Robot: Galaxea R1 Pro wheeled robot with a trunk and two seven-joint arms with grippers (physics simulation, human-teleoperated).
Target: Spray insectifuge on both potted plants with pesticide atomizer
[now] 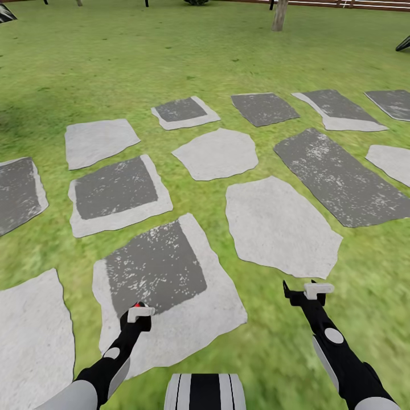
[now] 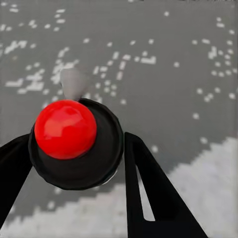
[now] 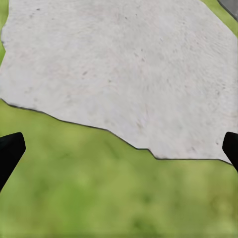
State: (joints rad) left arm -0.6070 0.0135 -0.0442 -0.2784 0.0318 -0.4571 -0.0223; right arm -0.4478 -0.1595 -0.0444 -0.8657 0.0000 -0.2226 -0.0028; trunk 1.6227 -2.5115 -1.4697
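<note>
The pesticide atomizer (image 2: 74, 144) sits between the two fingers (image 2: 148, 188) of my left gripper (image 1: 139, 319), which is closed around it. In the left wrist view I look down on its round dark top with a glossy red knob in the middle; the body below is hidden, so I cannot read its label or colour. In the head view only a small red-and-white bit shows at that gripper. It hangs over a stepping stone (image 1: 165, 267) with a dark grey, white-speckled centre and a pale border.

My right gripper (image 1: 307, 290) holds nothing, and its fingers (image 3: 10, 153) stand wide apart at the edges of the right wrist view. It hangs over the lawn (image 1: 114, 62) just beside the edge of a pale, irregular stone (image 1: 279, 228).

More flat stones, some pale and some dark-centred, lie spread over the grass ahead. Far off stand a tree trunk (image 1: 279, 14) and a strip of slatted fence (image 1: 341, 3).
</note>
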